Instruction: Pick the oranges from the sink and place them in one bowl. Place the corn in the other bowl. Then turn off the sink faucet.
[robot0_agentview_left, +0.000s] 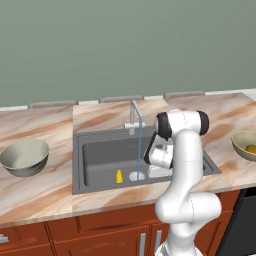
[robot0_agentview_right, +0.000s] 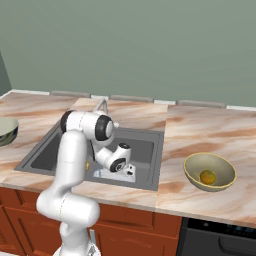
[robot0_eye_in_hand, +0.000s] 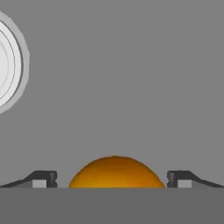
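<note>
Orange (robot0_eye_in_hand: 114, 173) and smooth, the round fruit sits on the sink (robot0_eye_in_hand: 131, 87) floor between the wide-open gripper (robot0_eye_in_hand: 112, 178) fingertips, likely firm, prone to rolling, best pinched across its middle.

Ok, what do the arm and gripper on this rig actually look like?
The arm is made of smooth, rounded glossy white segments with black bands at the joints and a bulbous white base. No cables show. The gripper has two small dark fingertips with pale grey square pads.
</note>
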